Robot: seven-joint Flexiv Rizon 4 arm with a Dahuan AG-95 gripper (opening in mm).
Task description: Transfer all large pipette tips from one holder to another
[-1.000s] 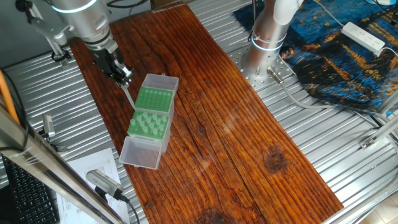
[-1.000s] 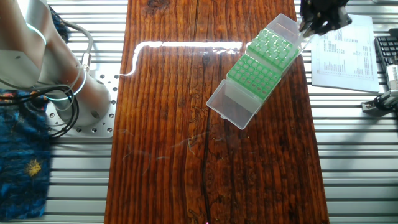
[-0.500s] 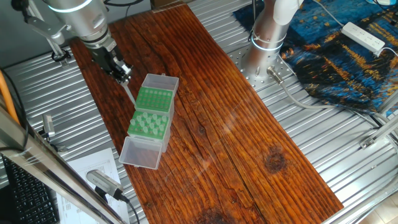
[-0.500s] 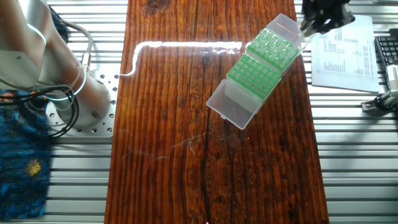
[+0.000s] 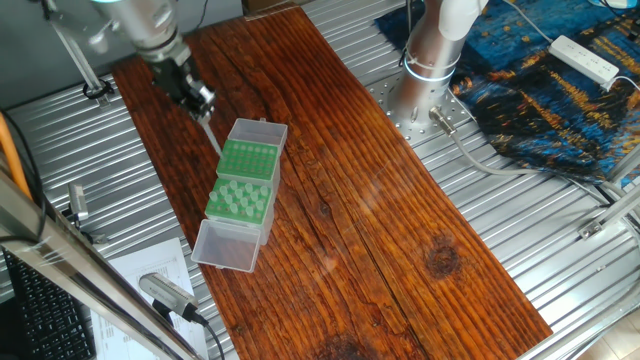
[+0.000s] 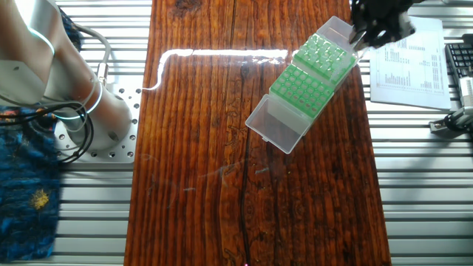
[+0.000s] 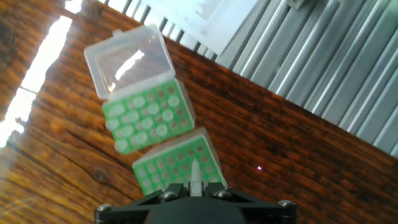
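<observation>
Fingers (image 5: pixel 201 104) were clamped on one pale translucent plastic pipette tip (image 5: pixel 211 135), pointing down above the empty green rack (image 5: pixel 248 159) on the wooden bench (image 5: pixel 380 220). Remaining tips (image 5: pixel 240 203), about ten, stood in the second green rack (image 7: pixel 149 118). Printed paper sheet (image 6: pixel 406 63) text was unreadable.

A robotics lab: ribbed aluminium bench (image 5: pixel 560 250), bolted arm base (image 5: pixel 432 62), and green pipette-tip racks (image 5: pixel 243 180).
</observation>
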